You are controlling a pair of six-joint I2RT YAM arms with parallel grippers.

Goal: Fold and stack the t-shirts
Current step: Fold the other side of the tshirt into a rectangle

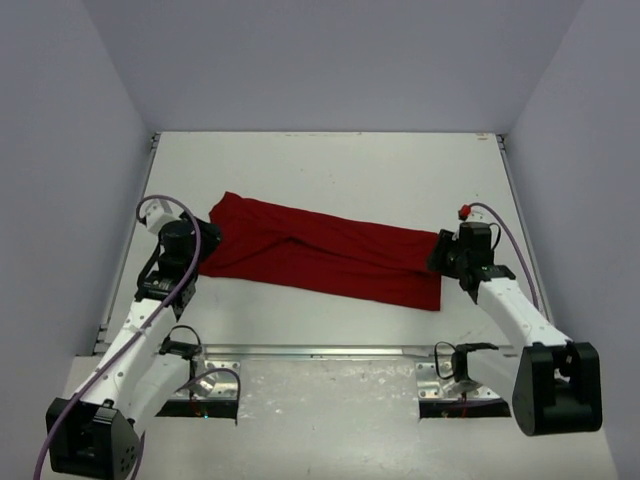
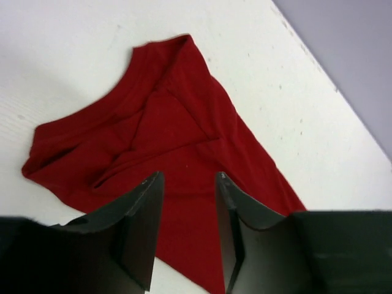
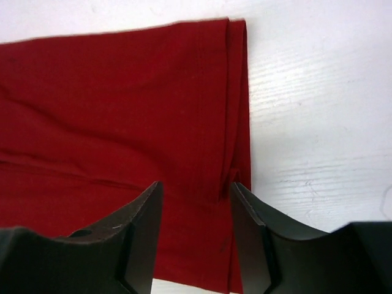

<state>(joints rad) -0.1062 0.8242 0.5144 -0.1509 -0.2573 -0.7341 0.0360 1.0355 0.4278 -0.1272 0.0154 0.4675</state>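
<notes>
Lying across the white table (image 1: 330, 170) as a long narrow band, folded lengthwise, collar end toward 9 o'clock and hem end toward 3 o'clock: dark red t-shirt (image 1: 320, 258). Spread flat between the two arms, most likely to set the lengthwise fold without wrinkles. Parked at the 9 o'clock end, just over the neckline: left gripper (image 2: 187, 177), jaws apart, nothing pinched, red cloth visible below the gap. Parked at the 3 o'clock end, over the doubled hem: right gripper (image 3: 195, 187), jaws likewise spread, holding nothing. Hard to judge from the wrist views any contact between tool and fabric. Looks like a pause between folds: long fold done, cross fold not yet made. Calls next, on this reading, for a fresh pinch at one short end, to carry it over toward the other and halve the band. Worth watching the layered edge at 3 o'clock: easy to catch only the upper layer of the doubled hem. No second shirt in sight, so no stack to build on yet.
</notes>
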